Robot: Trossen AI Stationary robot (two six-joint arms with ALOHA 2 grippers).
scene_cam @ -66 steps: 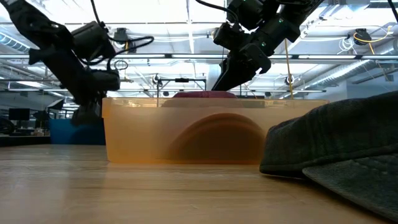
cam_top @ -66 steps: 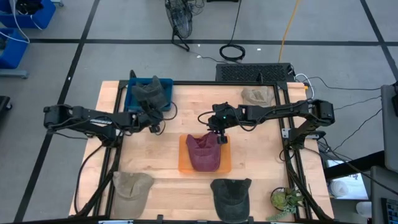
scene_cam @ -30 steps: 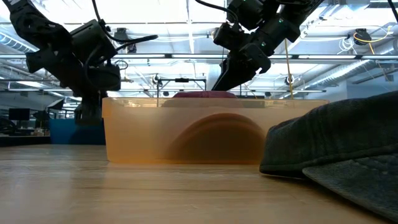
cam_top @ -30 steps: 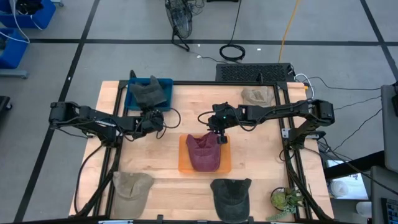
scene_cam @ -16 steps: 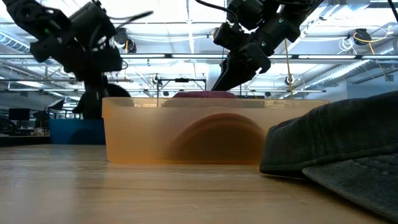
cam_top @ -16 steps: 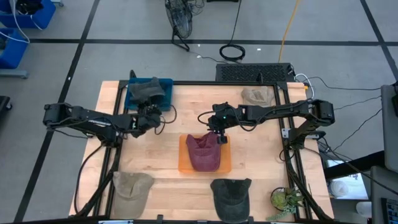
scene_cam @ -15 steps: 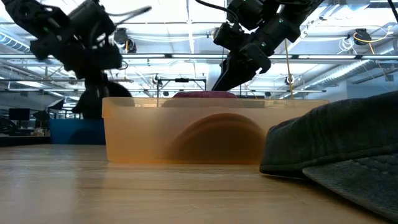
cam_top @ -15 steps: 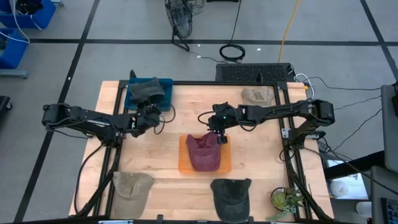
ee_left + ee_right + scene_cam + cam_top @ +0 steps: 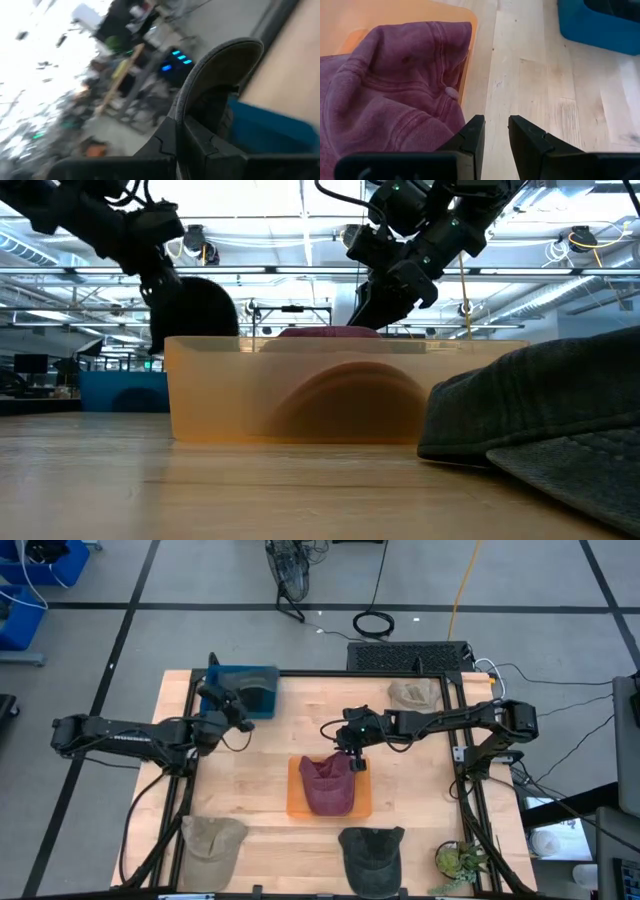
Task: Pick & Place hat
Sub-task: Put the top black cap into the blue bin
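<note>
A: Where is your left end effector (image 9: 234,712)?

B: Look at the far left of the pale wooden table (image 9: 270,770). It hangs just over the near edge of the blue plastic bin (image 9: 256,686), its fingers pressed together on the brim of a dark grey cloth cap (image 9: 215,75). Your wrist view shows the brim running between the two fingers (image 9: 200,145), and the low view shows the cap as a dark rounded shape (image 9: 195,310) hanging above the table's surface.

A: And your right end effector (image 9: 353,755)?

B: It sits at the far right corner of the shallow orange plastic tray (image 9: 295,802) in the middle of the table. Its fingers (image 9: 527,137) stand slightly apart, with bare wood showing in the gap, and they pinch nothing.

A: What lies in the tray?

B: A maroon cloth cap (image 9: 326,785), crumpled, just beside that end effector.

A: What else do you see on the table?

B: A tan cap (image 9: 413,694) at the far right, an olive cap (image 9: 212,837) at the near left, a dark grey cap (image 9: 371,852) near the middle of the near edge, and a small green potted plant (image 9: 460,861) at the near right corner.
</note>
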